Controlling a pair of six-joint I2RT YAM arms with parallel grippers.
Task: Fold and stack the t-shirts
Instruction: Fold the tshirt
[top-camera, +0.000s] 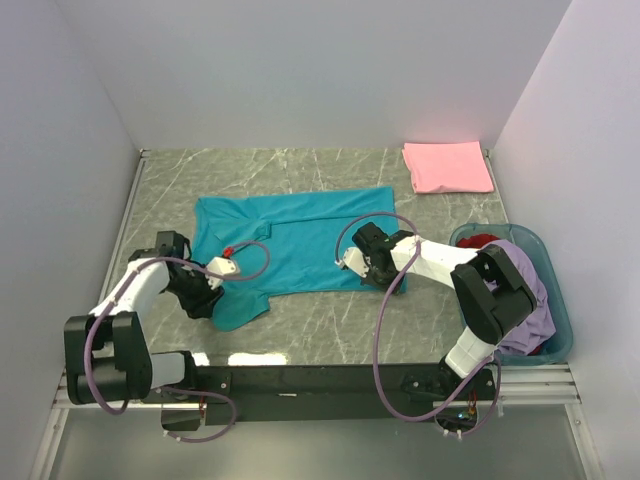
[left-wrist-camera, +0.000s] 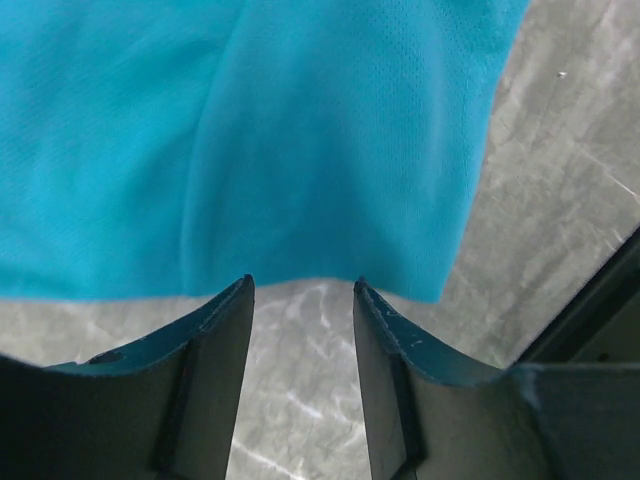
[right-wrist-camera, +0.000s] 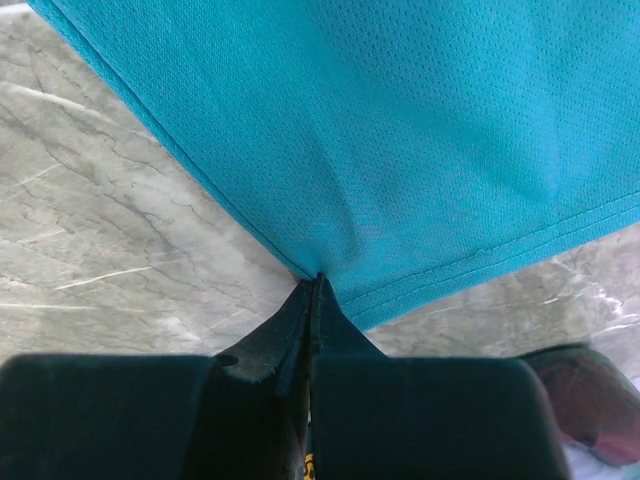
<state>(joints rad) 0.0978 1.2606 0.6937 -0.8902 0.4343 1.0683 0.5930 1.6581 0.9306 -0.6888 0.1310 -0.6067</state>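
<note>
A teal t-shirt lies spread flat in the middle of the table. My left gripper is open at its near-left sleeve. In the left wrist view the sleeve's edge lies just past the fingertips of the left gripper, with bare table between the jaws. My right gripper is shut on the shirt's near-right hem corner. It is pinched at the tips of the right gripper, and the cloth is pulled up slightly. A folded pink t-shirt lies at the back right.
A teal plastic basket stands at the right edge, holding a lavender shirt and a red one. White walls close off the left, back and right sides. Marble tabletop shows in front of the teal shirt.
</note>
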